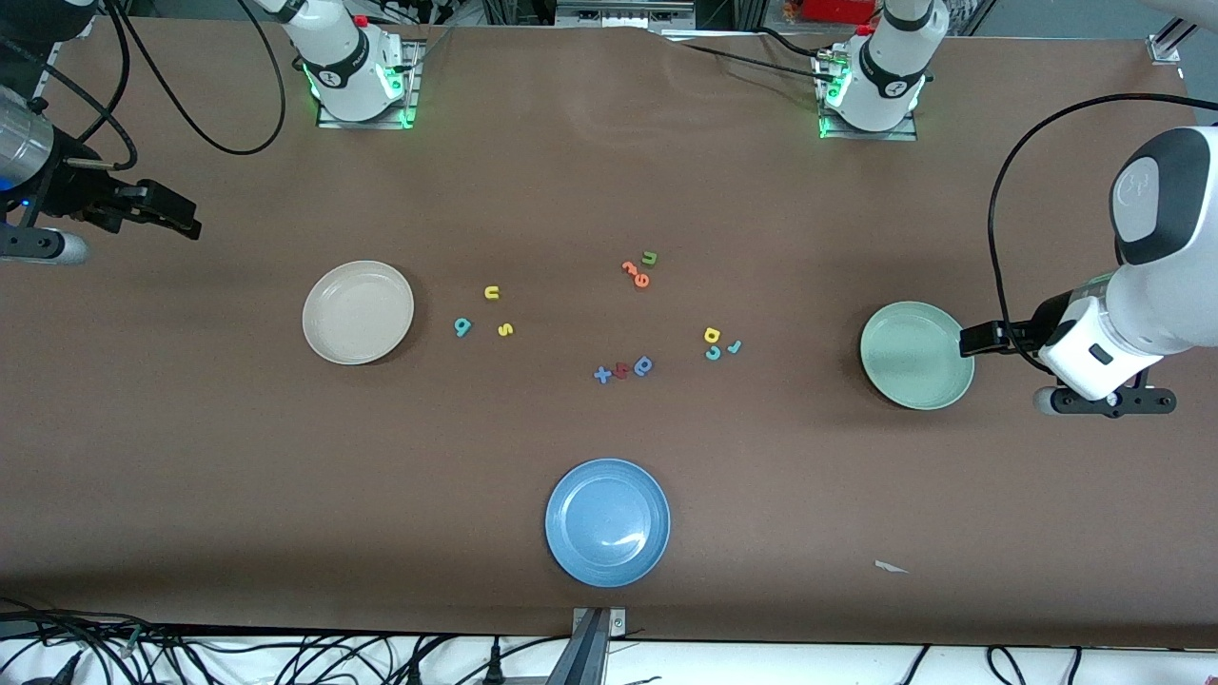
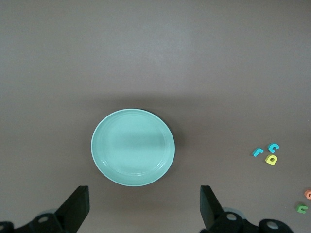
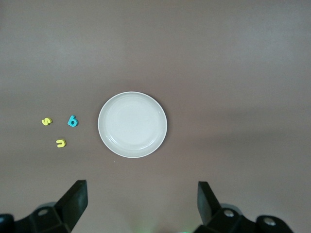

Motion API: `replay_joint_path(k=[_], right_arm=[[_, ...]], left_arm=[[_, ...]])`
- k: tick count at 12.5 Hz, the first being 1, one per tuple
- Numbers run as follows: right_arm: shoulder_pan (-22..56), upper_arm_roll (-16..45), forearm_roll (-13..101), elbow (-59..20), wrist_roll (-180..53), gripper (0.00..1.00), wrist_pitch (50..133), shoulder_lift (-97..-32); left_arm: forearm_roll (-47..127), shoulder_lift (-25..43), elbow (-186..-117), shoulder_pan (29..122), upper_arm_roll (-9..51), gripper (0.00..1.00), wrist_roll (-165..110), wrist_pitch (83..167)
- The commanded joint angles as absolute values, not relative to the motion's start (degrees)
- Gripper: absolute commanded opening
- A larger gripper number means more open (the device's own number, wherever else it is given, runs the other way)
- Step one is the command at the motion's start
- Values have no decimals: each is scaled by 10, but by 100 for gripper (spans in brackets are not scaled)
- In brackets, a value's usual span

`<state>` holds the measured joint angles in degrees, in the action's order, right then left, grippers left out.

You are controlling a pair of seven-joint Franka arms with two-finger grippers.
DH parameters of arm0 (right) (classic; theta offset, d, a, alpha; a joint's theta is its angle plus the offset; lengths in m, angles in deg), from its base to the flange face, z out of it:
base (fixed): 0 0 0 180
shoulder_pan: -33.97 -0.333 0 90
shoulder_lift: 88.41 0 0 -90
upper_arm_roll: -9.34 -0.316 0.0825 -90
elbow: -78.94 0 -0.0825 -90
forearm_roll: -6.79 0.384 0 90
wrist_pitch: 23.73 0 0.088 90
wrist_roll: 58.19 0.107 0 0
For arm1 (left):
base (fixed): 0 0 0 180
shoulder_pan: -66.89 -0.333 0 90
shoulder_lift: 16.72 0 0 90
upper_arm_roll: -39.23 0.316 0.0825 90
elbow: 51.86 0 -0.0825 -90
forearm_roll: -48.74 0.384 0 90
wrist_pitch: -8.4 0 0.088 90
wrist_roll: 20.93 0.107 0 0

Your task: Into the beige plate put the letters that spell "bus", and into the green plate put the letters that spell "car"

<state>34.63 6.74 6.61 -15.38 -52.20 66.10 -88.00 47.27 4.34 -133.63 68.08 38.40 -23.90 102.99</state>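
The beige plate (image 1: 357, 312) (image 3: 132, 124) lies empty toward the right arm's end. Beside it lie the teal "b" (image 1: 462, 327) (image 3: 72, 121), yellow "u" (image 1: 492, 293) (image 3: 60, 142) and yellow "s" (image 1: 505, 330) (image 3: 46, 121). The green plate (image 1: 916, 355) (image 2: 132, 147) is empty too, with the yellow "a" (image 1: 712, 335) (image 2: 271, 159), teal "c" (image 1: 713, 353) (image 2: 273, 147) and teal "r" (image 1: 734, 347) (image 2: 257, 152) clustered toward mid-table. My left gripper (image 1: 975, 339) (image 2: 144, 194) hangs open high by the green plate. My right gripper (image 1: 181, 221) (image 3: 141, 187) is open, high over the table's end.
A blue plate (image 1: 607, 521) sits near the front edge. Orange letters (image 1: 636, 273) and a green "u" (image 1: 650, 257) lie mid-table. A blue "x" (image 1: 602, 375), a red piece (image 1: 621, 370) and a blue round letter (image 1: 644, 365) lie nearer the camera.
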Motion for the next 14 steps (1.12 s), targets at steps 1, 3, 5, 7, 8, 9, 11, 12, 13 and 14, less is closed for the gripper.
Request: replay_joint_path(k=[1,3,5,7,8,9,11,12,13,14], right_arm=[[348,63,59,-150,-527,100,654,-885],[348,63,60,-150,-527,100,653,-885],[348,63,60,-150,-527,100,653,-885],[348,63,61,-150,-527,100,652,-885],[348,63,62,-149,-527,100,650,-885],[348,63,62,-149,-527,100,650,-885],[348,63,63,-149,-527,100,650,-885],[348,63,63,-149,-527,100,650,-885],[348,63,63,-149,-527,100,650,-885],[348,63,63,-150,-527,100,650,-885]], left_arm=[[454,51,-1327,682,383,100,-228,1031],[453,53,-1328,683,382,100,-228,1031],[452,55,-1339,683,369,100,-231,1032],[428,65,-1343,683,362,100,-237,1033],[415,69,-1344,685,362,100,-239,1033],[410,74,-1344,692,362,100,-244,1033],[414,74,-1346,693,362,100,-244,1033],[421,73,-1346,693,363,100,-244,1033],[430,73,-1346,693,363,100,-243,1033],[435,73,-1346,693,363,100,-243,1033]])
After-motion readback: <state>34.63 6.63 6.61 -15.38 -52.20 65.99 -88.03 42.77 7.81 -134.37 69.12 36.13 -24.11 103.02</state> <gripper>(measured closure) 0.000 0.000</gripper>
